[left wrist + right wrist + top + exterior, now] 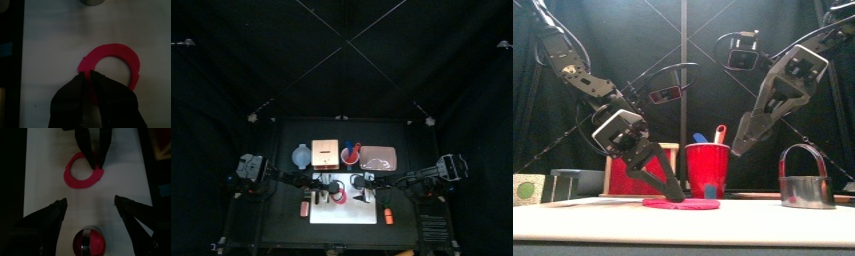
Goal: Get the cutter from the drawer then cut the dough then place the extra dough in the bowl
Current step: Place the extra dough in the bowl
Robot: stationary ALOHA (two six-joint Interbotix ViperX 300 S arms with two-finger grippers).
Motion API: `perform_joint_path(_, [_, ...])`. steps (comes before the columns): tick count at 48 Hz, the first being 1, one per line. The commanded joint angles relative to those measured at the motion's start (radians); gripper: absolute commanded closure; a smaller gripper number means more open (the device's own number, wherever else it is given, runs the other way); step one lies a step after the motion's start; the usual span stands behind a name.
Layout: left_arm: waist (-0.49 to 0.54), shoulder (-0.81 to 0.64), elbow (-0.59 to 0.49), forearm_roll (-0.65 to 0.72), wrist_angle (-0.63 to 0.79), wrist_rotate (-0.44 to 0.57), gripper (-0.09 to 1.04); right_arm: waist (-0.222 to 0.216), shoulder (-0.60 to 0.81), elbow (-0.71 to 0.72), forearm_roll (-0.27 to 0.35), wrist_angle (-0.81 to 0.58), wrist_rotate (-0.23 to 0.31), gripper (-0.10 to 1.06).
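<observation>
The dough ring (112, 48) lies flat on the white board (53, 50), right of centre in the left wrist frame and at bottom centre in the front frame. It is a red band with an open middle. Judged by its look, it is light, soft and limp. Expect it to sag, stretch or tear when lifted, and to cling to the board. Take hold across the full width of the band, not at its thin edge.

The left fingers (100, 86) are nearly closed and pinch the band at the ring's lower left in the left wrist frame. The right fingers (127, 208) are spread wide and hold nothing. They hang over the board between the ring and the cutter (89, 242).

The cutter stands at the lower right of the front frame. Red shows inside its rim in the right wrist frame.

Count:
- one dough ring
- one cutter
- one bowl (301, 155), left of centre in the top frame
- one wooden box (631, 172)
- one red cup (707, 168)
- one blue knife (698, 138)
- one red knife (719, 132)
- one pink tray (381, 158)

The knives stand in the red cup, the ring and cutter rest on the board, and the others rest on the worktop.
</observation>
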Motion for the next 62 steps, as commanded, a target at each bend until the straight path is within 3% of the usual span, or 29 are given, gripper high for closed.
perform_joint_path(1, [-0.002,-0.006,0.005,0.005,0.015,-0.002,0.41,-0.008,-0.011,-0.025,0.000,-0.003,0.000,-0.07])
perform_joint_path(9, [-0.003,-0.071,-0.003,0.017,0.017,0.003,0.41,-0.014,-0.011,-0.029,0.000,-0.002,0.000,-0.07])
perform_joint_path(25, [0.015,-0.373,0.046,0.141,0.034,0.002,0.41,-0.023,-0.011,-0.046,-0.002,0.051,-0.003,-0.07])
perform_joint_path(50, [0.304,-0.776,0.258,0.216,0.152,0.000,0.41,-0.046,-0.006,-0.067,-0.064,0.067,-0.002,-0.07])
perform_joint_path(62, [0.391,-0.971,0.356,0.215,0.172,-0.002,0.41,-0.058,-0.006,-0.075,-0.106,-0.002,-0.002,-0.07])
